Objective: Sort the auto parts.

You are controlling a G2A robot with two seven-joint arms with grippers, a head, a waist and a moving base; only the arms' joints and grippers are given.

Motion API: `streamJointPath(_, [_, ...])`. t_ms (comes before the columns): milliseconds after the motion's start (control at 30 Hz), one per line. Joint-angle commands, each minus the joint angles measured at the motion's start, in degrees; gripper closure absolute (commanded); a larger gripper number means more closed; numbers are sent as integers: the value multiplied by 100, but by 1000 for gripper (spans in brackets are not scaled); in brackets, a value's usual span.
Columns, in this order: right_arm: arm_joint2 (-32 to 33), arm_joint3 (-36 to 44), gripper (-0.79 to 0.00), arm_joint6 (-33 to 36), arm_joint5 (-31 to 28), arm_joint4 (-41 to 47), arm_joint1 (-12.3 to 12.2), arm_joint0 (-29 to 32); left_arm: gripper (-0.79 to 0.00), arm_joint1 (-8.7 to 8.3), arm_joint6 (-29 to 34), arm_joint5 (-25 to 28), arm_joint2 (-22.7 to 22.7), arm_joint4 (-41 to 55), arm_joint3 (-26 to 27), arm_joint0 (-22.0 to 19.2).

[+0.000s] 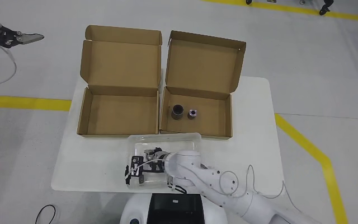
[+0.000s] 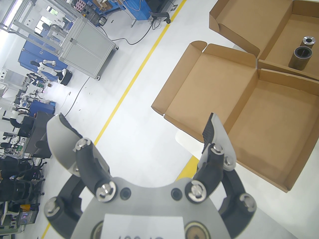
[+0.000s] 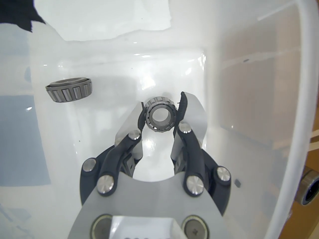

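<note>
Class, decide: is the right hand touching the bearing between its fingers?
Touching: the right wrist view shows the right hand clamping the bearing on both sides.

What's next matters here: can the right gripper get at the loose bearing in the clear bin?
Probably not yet: the right gripper is shut on a second bearing. The loose bearing lies unobstructed nearby in the bin.

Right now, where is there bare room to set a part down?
The empty box is bare inside; so is the table beside the second box. Crowded: the clear bin, where the right gripper grips a bearing.
</note>
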State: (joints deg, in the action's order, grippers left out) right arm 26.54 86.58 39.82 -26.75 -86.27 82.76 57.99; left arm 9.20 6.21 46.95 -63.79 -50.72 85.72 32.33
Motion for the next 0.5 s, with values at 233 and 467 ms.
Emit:
streamJointPath(233, [497,580,0,-900,179,-251,-226,514,-785,0,0,0,0,0,0,0])
streamJointPath(467, [900,893,0,-1871,-1,-448,-402,804,-785,0,0,0,0,0,0,0])
